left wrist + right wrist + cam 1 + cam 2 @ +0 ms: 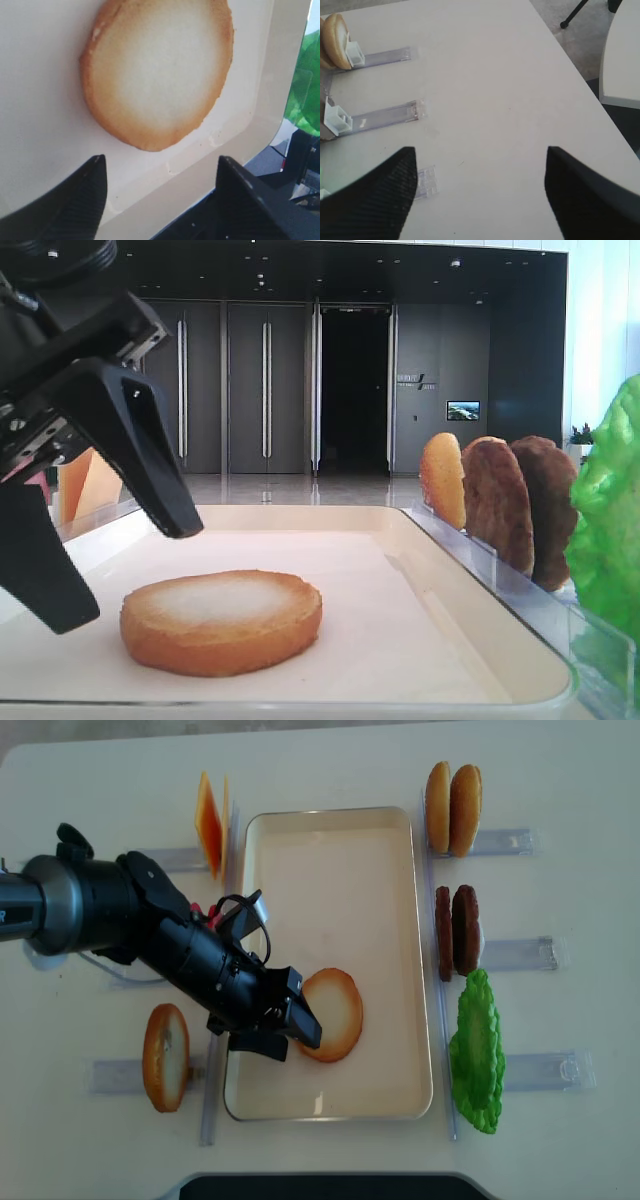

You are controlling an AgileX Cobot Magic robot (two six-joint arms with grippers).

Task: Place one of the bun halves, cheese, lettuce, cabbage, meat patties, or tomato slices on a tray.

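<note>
- One bun half (333, 1014) lies flat, pale face up, on the tray (340, 840), toward its near middle part.
- Your left gripper (292, 1035) hangs just beside that bun half with its jaws wide and nothing between them; it looks like the release step.
- Your right gripper (480, 200) is over bare bench (485, 75), jaws spread and empty.
- Next, judge a straight lift up and left clear of the tray rim, so the jaws do not nudge the bun half.
- Meat patties (456, 932) and lettuce (478, 1055) stand in racks right of the tray.

Office lobby: tall dark doors (265, 390).
</note>
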